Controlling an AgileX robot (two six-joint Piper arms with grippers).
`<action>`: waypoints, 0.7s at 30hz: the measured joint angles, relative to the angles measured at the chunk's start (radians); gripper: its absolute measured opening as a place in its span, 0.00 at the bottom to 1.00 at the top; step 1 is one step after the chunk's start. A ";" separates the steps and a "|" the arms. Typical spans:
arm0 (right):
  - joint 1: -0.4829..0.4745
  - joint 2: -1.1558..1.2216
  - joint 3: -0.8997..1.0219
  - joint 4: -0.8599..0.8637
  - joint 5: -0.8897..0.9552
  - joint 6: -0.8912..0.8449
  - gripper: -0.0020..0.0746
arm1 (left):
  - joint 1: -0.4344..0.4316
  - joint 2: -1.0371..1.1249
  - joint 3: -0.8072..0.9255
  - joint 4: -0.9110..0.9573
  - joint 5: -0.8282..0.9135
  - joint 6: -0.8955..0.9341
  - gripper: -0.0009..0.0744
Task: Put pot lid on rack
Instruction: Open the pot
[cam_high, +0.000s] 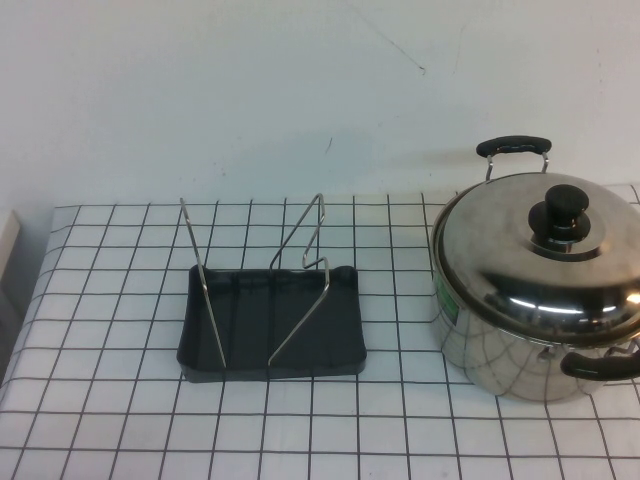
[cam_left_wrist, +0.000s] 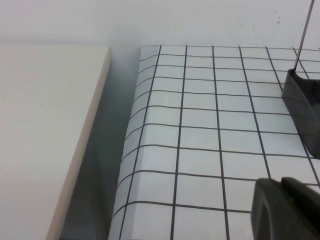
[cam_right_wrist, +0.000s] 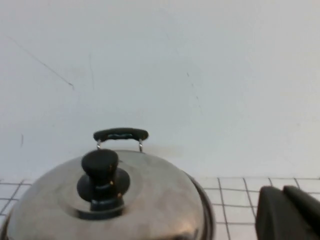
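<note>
I seem to be at a test setup made to look like a kitchen, not a real one. My bench (cam_high: 300, 420) is covered with a white cloth printed in a black grid, and behind it stands a plain white wall (cam_high: 250, 90) with a few scuffs and hairline marks. The kitchen touch comes from a steel pot (cam_high: 500, 350) with its lid (cam_high: 540, 265) on and a dark rack (cam_high: 270, 325) with wire loops. Beside the cloth's edge sits a bare cream board (cam_left_wrist: 45, 130). No stove, sink or cupboards show.
</note>
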 joint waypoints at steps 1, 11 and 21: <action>0.018 0.036 0.000 -0.016 -0.053 0.023 0.03 | 0.000 0.000 0.000 0.000 0.000 0.000 0.01; 0.189 0.500 -0.004 -0.105 -0.530 0.057 0.47 | 0.000 0.000 0.000 0.000 0.000 0.000 0.01; 0.209 0.902 -0.171 -0.245 -0.714 0.142 0.84 | 0.000 0.000 0.000 0.000 0.000 0.000 0.01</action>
